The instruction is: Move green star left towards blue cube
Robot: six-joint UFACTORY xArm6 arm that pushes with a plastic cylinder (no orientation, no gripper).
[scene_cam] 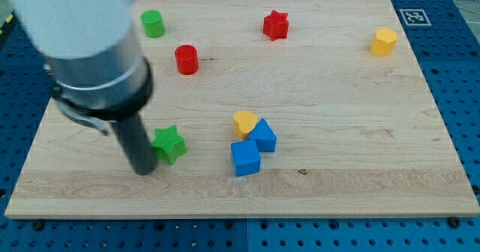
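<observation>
The green star (170, 144) lies on the wooden board (337, 117), left of the middle and near the view's bottom. The blue cube (245, 158) sits to its right, about a hundred pixels away. My tip (142, 169) rests on the board just left of the green star, touching or almost touching its left side. The thick arm body rises from it to the view's top left and hides that corner of the board.
A second blue block (263, 136) and a yellow heart (244, 121) touch the blue cube from above. A red cylinder (186, 59), green cylinder (153, 23), red star (276, 25) and yellow block (383, 41) lie towards the view's top.
</observation>
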